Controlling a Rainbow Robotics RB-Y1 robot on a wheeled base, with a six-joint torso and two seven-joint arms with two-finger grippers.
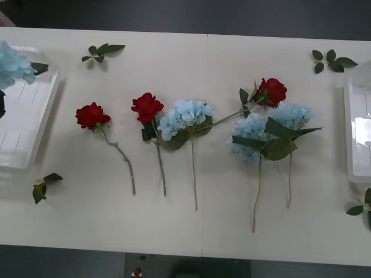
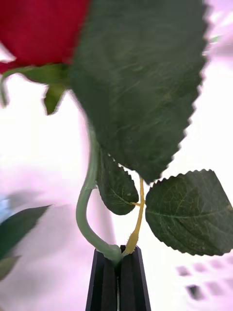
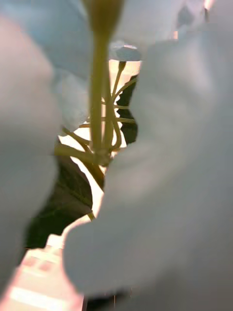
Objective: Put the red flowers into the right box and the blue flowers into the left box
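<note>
My right gripper [image 2: 118, 252] is shut on the green stem of a red flower [image 2: 41, 29], whose leaves [image 2: 141, 82] hang close to the camera, above the right box [image 2: 204, 286]. A blue flower [image 1: 11, 65] sits over the left box [image 1: 26, 124]. Its pale petals [image 3: 160, 194] and thin stems [image 3: 99, 121] press close in the left wrist view and hide my left gripper. On the table lie three red flowers [image 1: 91, 114] [image 1: 146, 106] [image 1: 272, 91] and three blue flowers [image 1: 185, 116] [image 1: 250, 136] [image 1: 293, 114].
The right box [image 1: 359, 130] stands at the table's right edge. Loose green leaf sprigs lie at the back left [image 1: 101, 52], back right [image 1: 331, 61], front left [image 1: 43, 186] and front right [image 1: 362, 207]. One red flower's stem lies under a blue flower's head.
</note>
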